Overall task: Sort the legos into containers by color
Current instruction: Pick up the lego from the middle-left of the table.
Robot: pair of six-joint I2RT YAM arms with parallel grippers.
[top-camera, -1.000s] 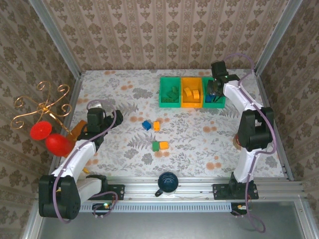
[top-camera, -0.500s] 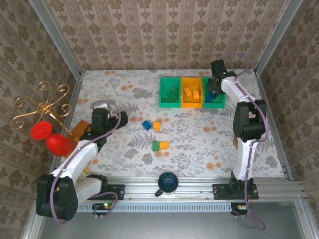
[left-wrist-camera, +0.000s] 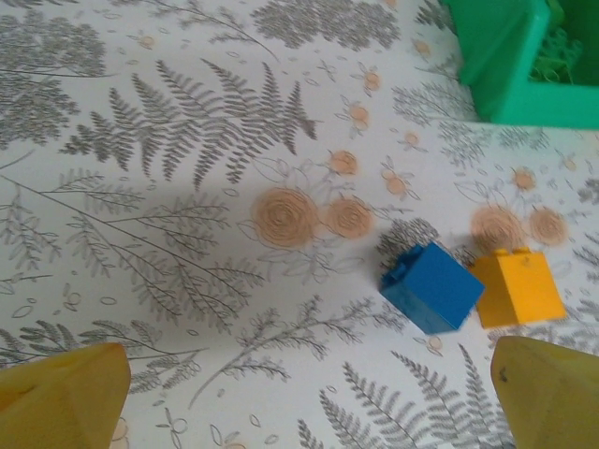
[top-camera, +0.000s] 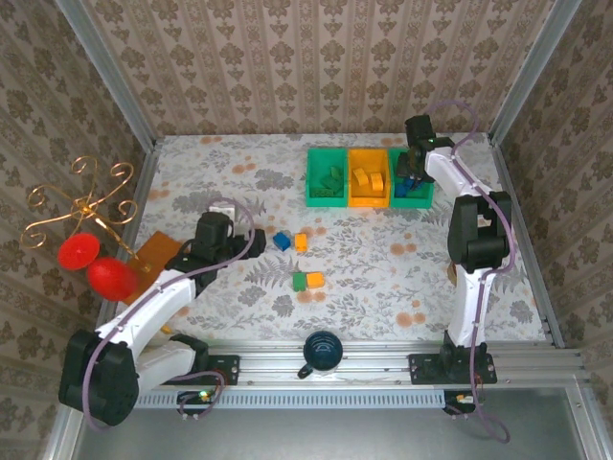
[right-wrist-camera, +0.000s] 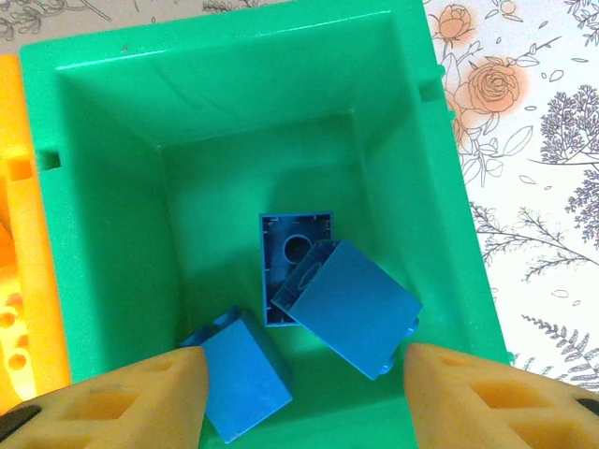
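Observation:
Three containers stand in a row at the back: a green bin point(top-camera: 327, 178), an orange bin point(top-camera: 368, 177) and a second green bin point(top-camera: 418, 196). My right gripper point(top-camera: 411, 178) hangs over that second bin point(right-wrist-camera: 112, 187), open point(right-wrist-camera: 299, 402). Below it lie three blue legos point(right-wrist-camera: 351, 304), point(right-wrist-camera: 298, 245), point(right-wrist-camera: 248, 374), none of them gripped. On the table lie a blue lego point(top-camera: 282, 241) beside an orange one point(top-camera: 301, 242), and nearer, a green lego point(top-camera: 299, 281) with an orange one point(top-camera: 315, 280). My left gripper point(top-camera: 251, 241) is wide open point(left-wrist-camera: 309, 402), just short of the blue lego point(left-wrist-camera: 432, 286) and the orange lego point(left-wrist-camera: 518, 288).
A dark round cup point(top-camera: 324, 351) stands at the near edge. A flat orange-brown tile point(top-camera: 158, 251) lies to the left of the left arm. A gold wire ornament point(top-camera: 81, 206) with red pieces stands by the left wall. Patterned walls close in the table.
The left arm has swung right and forward toward the blue and orange legos. The right gripper has opened over the right green bin.

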